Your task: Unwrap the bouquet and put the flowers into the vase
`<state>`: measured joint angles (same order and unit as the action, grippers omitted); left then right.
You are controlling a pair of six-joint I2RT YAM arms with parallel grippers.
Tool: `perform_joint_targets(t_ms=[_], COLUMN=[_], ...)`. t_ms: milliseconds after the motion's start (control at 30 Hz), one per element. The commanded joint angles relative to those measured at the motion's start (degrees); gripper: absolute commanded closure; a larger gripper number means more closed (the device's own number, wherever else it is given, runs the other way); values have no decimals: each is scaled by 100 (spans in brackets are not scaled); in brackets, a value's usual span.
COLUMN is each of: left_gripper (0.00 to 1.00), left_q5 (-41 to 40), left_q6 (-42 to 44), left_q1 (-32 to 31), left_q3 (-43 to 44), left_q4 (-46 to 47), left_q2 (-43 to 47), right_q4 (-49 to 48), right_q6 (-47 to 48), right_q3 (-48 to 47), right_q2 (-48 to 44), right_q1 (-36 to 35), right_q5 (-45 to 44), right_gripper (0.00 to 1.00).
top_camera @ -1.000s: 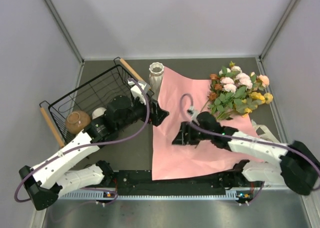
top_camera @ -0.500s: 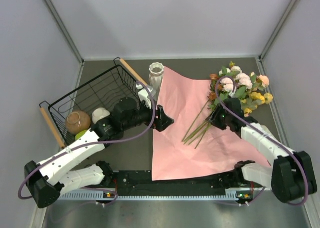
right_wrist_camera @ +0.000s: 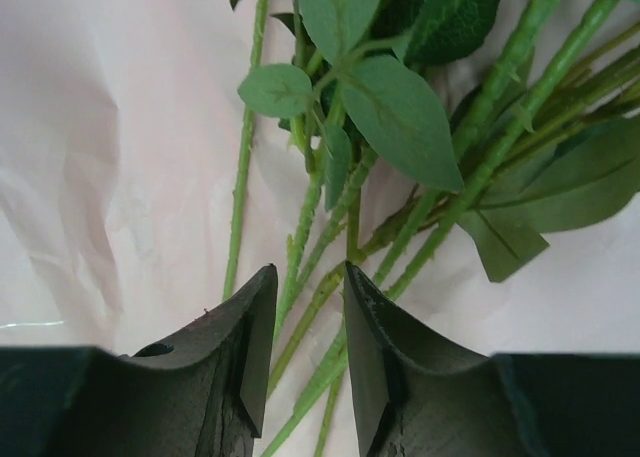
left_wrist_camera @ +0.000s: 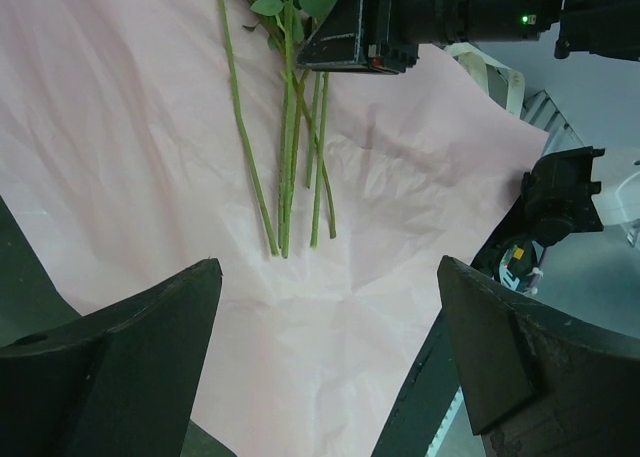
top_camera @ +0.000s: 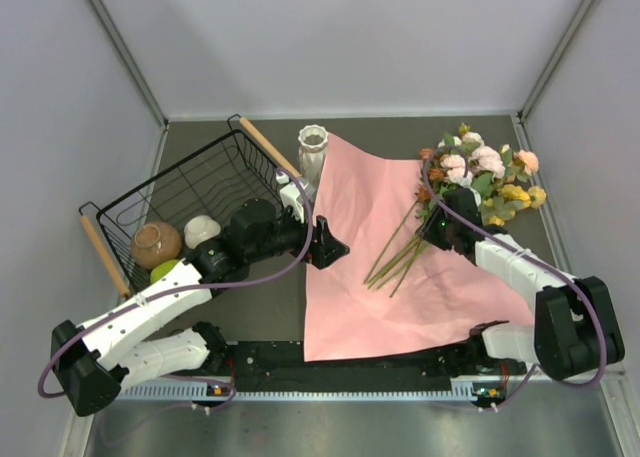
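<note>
Dark table, closed in by pale grey walls on three sides. A bare strip of table is noted along the far wall, and another between the wire basket and the left edge of the pink paper. The paper's near edge reaches the arm bases.

Counted:
- One sheet of paper, spread flat.
- One vase, upright at the paper's far left corner, just beside the basket.
- One bunch of flowers, lying on the paper's far right part, with the heads near the right wall.
- At least four stem ends.
- Three items in the basket, among them a brown pot.

The right gripper is seen closing on the stems. The left gripper is held spread wide over the paper, grasping nothing.
</note>
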<state>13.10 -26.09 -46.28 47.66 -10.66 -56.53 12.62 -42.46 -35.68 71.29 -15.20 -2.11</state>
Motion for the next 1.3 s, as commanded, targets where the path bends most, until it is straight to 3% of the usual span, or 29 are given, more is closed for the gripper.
perform_joint_targets(t_ms=[0,333,400,500,533,867,967,1067,1133,1267], left_gripper=[5,5,5,5,5,5,4,1,1,1], left_q5=[70,8,-36,-53,-53,34,271,438,718,1545], left_q6=[-11,-28,-28,-28,-28,42,-36,-177,-256,-599], left_q1=[14,14,14,14,5,31,58,93,207,532], left_q3=[129,24,-2,77,86,279,428,578,762,1253], left_q4=[257,169,169,73,55,142,283,450,564,871], left_q2=[-16,133,160,195,204,187,99,55,20,-287], right_q4=[-497,-787,-901,-929,-798,-471,-611,-1408,-2226,-2905], right_q6=[80,36,9,-8,-34,-149,-35,334,597,792], right_q3=[-395,-729,-765,-896,-923,-563,-432,-82,166,518], right_q2=[254,1089,1203,1344,1274,-956,-1388,-1915,-2258,-2619], right_q1=[70,70,70,70,61,79,87,87,79,44], right_q5=[-123,-150,-97,52,140,193,579,1386,2168,3486], right_gripper=[67,67,73,92,100,100,100,100,100,100])
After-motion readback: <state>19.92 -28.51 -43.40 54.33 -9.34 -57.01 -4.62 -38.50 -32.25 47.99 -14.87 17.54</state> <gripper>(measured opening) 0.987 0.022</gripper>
